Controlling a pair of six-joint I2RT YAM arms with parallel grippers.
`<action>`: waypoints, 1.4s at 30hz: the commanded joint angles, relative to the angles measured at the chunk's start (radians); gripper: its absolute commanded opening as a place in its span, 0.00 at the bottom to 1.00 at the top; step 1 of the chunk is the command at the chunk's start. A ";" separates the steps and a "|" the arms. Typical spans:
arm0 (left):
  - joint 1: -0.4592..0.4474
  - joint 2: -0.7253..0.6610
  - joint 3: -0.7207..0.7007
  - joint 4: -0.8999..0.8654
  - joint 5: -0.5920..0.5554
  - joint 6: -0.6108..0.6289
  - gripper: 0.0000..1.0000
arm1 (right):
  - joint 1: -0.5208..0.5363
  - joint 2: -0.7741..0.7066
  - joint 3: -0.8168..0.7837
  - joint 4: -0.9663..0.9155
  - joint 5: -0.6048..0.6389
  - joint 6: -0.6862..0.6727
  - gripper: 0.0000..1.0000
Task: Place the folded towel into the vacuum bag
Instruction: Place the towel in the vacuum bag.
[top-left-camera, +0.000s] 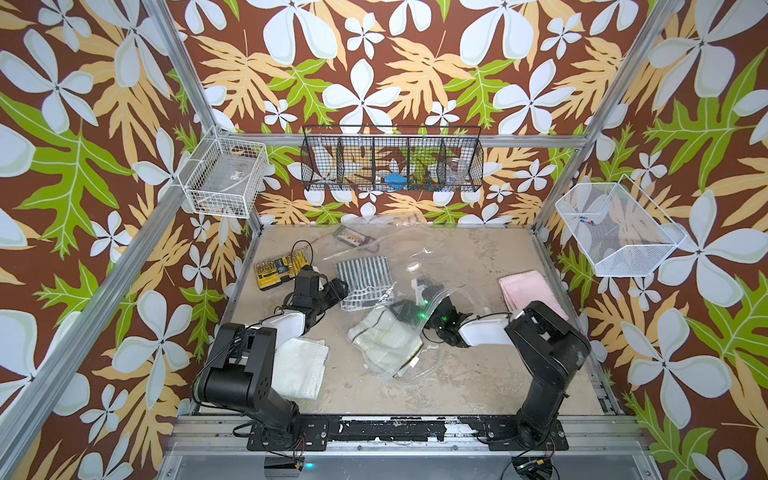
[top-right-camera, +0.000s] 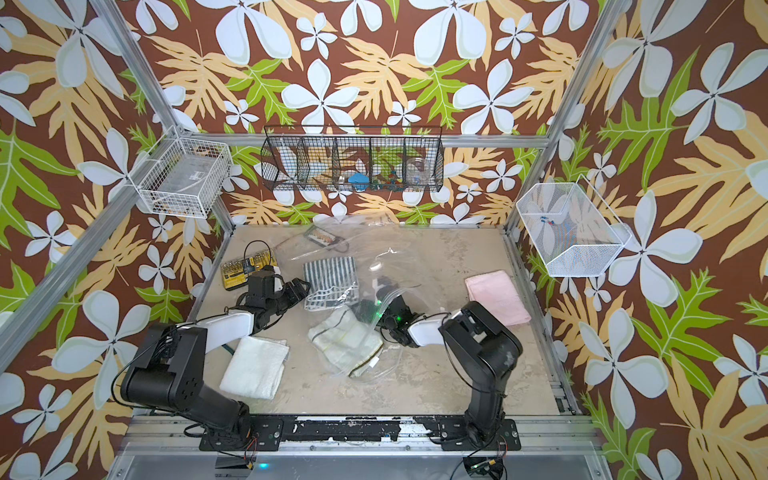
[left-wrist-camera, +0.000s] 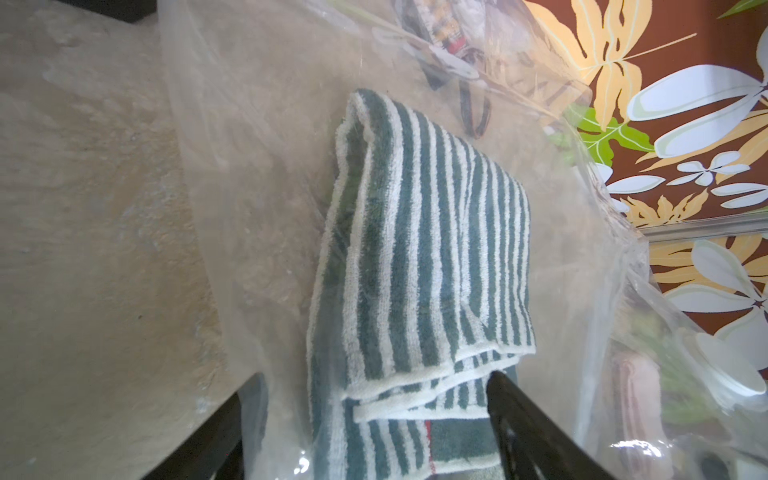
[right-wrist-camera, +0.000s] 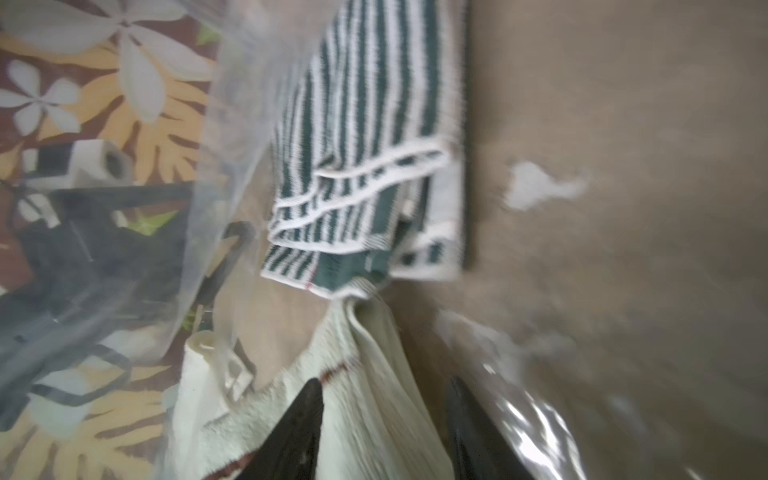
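The flat tan table top (top-left-camera: 478, 374) has pale blotches. A big see-through crinkly plastic bag (top-left-camera: 419, 253) lies across its middle. A folded fluffy white towel (top-left-camera: 301, 368) lies at the near left. A folded pink towel (top-left-camera: 530, 291) lies at the right. A yellow and black box of tool bits (top-left-camera: 277, 270) sits far left.
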 joint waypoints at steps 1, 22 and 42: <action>-0.007 0.036 0.013 -0.006 0.004 0.005 0.83 | 0.003 -0.103 -0.086 -0.105 0.097 0.067 0.54; -0.095 0.110 0.051 0.026 0.022 -0.012 0.82 | 0.135 -0.318 -0.378 -0.036 0.075 0.212 0.05; -0.160 0.182 0.175 -0.044 0.041 0.009 0.81 | 0.212 -0.251 -0.259 -0.048 0.228 0.407 0.23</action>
